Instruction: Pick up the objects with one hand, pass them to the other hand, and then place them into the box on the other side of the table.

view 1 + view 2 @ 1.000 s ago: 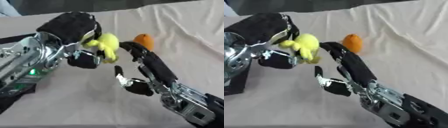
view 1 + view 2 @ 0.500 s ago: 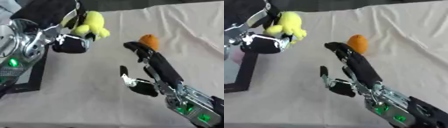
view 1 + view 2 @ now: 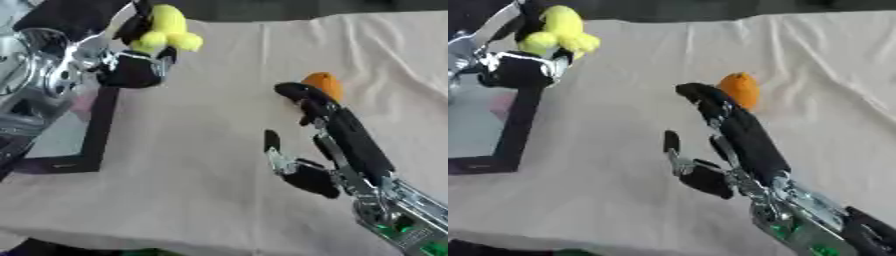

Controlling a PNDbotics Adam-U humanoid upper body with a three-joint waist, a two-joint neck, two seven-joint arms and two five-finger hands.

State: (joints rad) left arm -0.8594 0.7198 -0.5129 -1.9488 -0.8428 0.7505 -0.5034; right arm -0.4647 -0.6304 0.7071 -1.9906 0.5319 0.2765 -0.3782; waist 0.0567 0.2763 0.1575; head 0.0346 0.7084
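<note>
We see the tabletop (image 3: pixel 201 165) covered in a matt beige cloth, creased into soft folds toward its far right corner. The yellow plush toy (image 3: pixel 166 29) looks soft and fuzzy, without shine. The left robot hand (image 3: pixel 131 70) curled round it is matt black on the fingers, with bright polished silver metal at the wrist. The right robot hand (image 3: pixel 737 135) has the same dull black shell, with bare metal links and a glossy silver forearm. The orange object (image 3: pixel 739 89) appears smooth and faintly satin. The box (image 3: pixel 87 150) at the left edge has a dark matt rim and a pale, smooth inner floor.
</note>
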